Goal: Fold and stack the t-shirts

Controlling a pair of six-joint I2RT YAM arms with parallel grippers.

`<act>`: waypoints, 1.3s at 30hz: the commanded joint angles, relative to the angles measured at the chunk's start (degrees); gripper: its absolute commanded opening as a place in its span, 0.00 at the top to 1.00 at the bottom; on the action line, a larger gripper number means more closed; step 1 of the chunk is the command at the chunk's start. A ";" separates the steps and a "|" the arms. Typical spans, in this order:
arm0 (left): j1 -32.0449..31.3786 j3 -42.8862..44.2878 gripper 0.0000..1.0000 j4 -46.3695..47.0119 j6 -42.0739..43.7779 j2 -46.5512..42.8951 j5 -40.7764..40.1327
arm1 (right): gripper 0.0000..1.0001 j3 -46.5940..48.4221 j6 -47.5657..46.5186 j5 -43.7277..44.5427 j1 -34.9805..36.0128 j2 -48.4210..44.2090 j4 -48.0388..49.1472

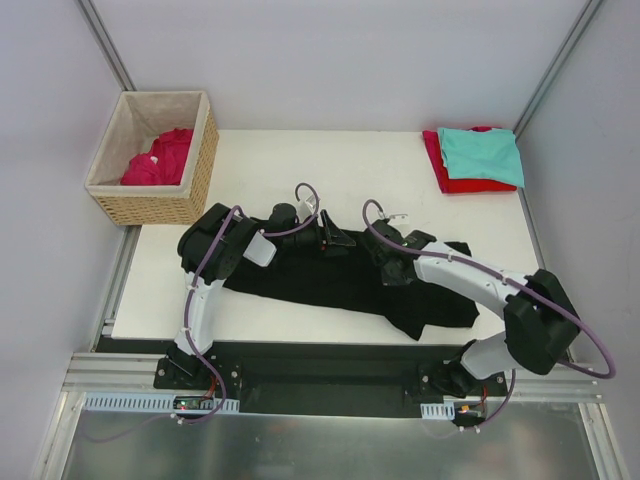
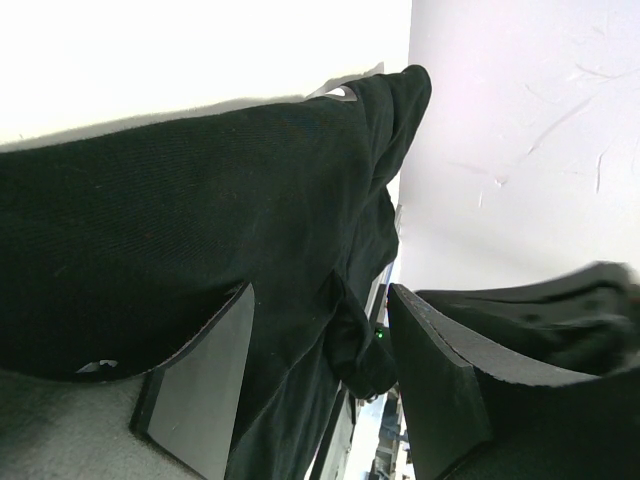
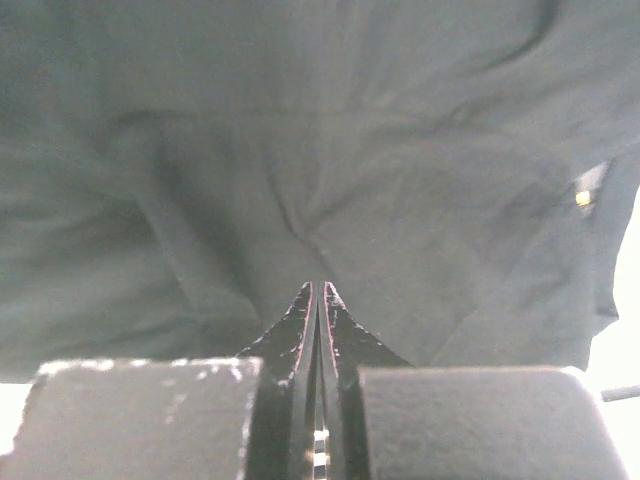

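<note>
The black t-shirt [image 1: 300,280] is seen spread and rumpled across the near half of the desk [image 1: 330,160], its right end bunched close to the near edge. Trouble is to be expected there: if the cloth is pulled nearward, that end could be dragged over the edge.

The right gripper [image 1: 385,268] is closed tight, tips down at the fabric. Whether a fold is pinched cannot be told, and if nothing is caught, any lift will be made empty. The left gripper [image 1: 335,237] is held partly open. A ridge of black cloth is seen between its fingers [image 2: 200,380], not clamped, so a close made here could gather two layers and leave a crooked fold.

The teal t-shirt [image 1: 485,155] folded on the red t-shirt [image 1: 450,180] at the far right, and the crimson-pink t-shirt [image 1: 160,160] in the basket [image 1: 205,150] at the far left, are well apart.

Now the pose: the left arm is bent over the shirt's left end and reached rightward, wrist low at the far hem. The right arm is folded at the near right and stretched leftward, gripper down at mid-shirt.
</note>
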 commanded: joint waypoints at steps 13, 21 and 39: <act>0.10 -0.86 0.44 -0.54 2.50 -1.77 0.14 | 0.99 6.25 2.48 -7.60 9.32 15.56 5.53; 0.10 -0.33 0.44 -0.89 2.59 -1.60 0.49 | 1.00 5.56 2.30 -5.67 9.94 12.07 3.17; 0.01 9.74 0.24 -57.42 29.65 -31.55 -7.94 | 0.09 1.42 -3.15 -1.79 -10.96 -3.51 -0.18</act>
